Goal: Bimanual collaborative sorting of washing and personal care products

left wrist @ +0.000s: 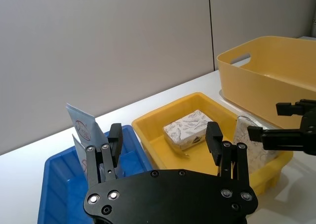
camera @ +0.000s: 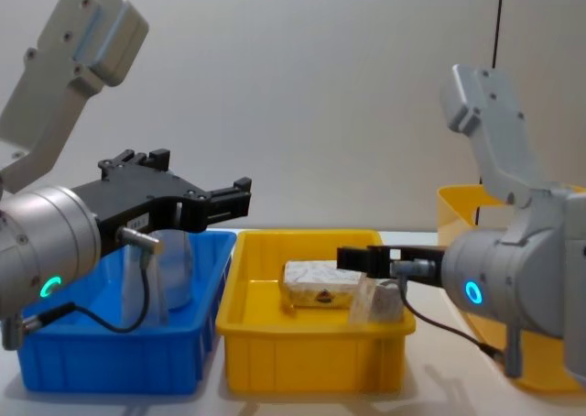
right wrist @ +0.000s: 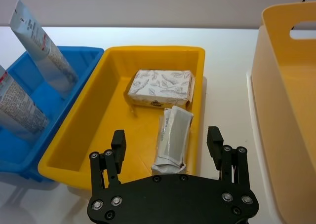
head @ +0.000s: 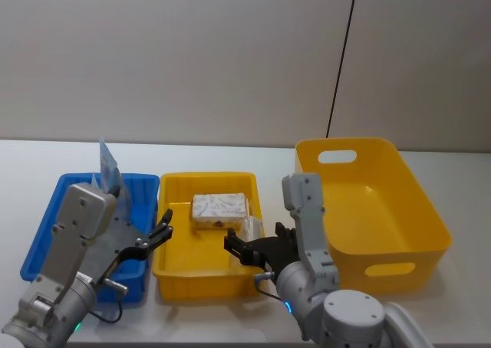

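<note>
Two pale blue-white tubes point(right wrist: 43, 54) stand leaning in the blue bin point(head: 46, 237). A whitish wrapped bar point(head: 220, 208) and a small whitish crinkly pack point(right wrist: 173, 139) lie in the small yellow bin point(head: 201, 280). My left gripper point(head: 163, 225) hovers open and empty over the seam between the blue and small yellow bins. My right gripper point(head: 234, 247) hangs open and empty just above the near right part of the small yellow bin, close over the crinkly pack. In the chest view the bar point(camera: 316, 283) and pack point(camera: 380, 301) sit below the right gripper point(camera: 344, 258).
A large yellow bin point(head: 387, 244) with handle cut-outs stands empty at the right on the white table point(head: 230, 158). A grey wall rises behind, with a dark seam point(head: 341, 57) running down it. The three bins sit close side by side.
</note>
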`<action>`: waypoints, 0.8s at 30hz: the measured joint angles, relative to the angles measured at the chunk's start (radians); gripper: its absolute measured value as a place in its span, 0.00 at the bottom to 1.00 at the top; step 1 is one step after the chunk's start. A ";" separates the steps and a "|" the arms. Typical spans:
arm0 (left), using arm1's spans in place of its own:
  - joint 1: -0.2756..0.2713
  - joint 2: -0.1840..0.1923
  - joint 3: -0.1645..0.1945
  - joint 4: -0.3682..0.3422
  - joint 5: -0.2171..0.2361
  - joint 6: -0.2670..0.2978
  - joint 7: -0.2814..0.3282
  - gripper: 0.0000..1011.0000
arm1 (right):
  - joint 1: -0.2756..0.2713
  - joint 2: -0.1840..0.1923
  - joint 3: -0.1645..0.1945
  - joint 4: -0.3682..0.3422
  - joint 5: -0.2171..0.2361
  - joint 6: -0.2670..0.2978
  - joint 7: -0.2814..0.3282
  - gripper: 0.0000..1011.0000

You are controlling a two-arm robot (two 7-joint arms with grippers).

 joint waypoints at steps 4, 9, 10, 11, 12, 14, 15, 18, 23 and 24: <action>0.000 0.000 0.000 0.000 0.000 0.000 0.000 0.99 | 0.015 -0.015 0.001 0.026 -0.001 0.014 -0.004 0.99; 0.000 0.000 0.000 0.000 0.000 0.000 0.000 0.99 | 0.029 -0.031 0.005 0.052 -0.001 0.030 -0.010 0.99; 0.000 0.000 0.000 0.000 0.000 0.000 0.000 0.99 | 0.030 -0.033 0.006 0.055 -0.001 0.032 -0.010 0.99; 0.000 0.000 0.000 0.000 0.000 0.000 0.000 0.99 | 0.034 -0.038 0.008 0.063 -0.001 0.036 -0.011 0.99; 0.000 0.000 0.000 0.000 0.000 0.000 0.000 0.99 | 0.036 -0.039 0.009 0.065 -0.001 0.038 -0.011 0.99; 0.000 0.000 0.000 0.000 0.000 0.000 0.000 0.99 | 0.040 -0.045 0.011 0.074 -0.001 0.043 -0.012 0.99; 0.000 0.000 0.000 0.000 0.000 0.000 0.000 0.99 | 0.042 -0.047 0.012 0.076 0.000 0.044 -0.012 0.99; 0.000 0.000 0.000 0.000 0.000 0.000 0.000 0.99 | 0.047 -0.052 0.015 0.087 0.000 0.049 -0.012 0.99; 0.000 0.000 0.000 0.000 0.000 0.000 0.000 0.99 | 0.055 -0.060 0.018 0.103 0.000 0.053 -0.011 0.99; 0.000 0.000 0.000 0.000 0.000 0.000 0.000 0.99 | 0.057 -0.062 0.019 0.107 0.000 0.053 -0.010 0.99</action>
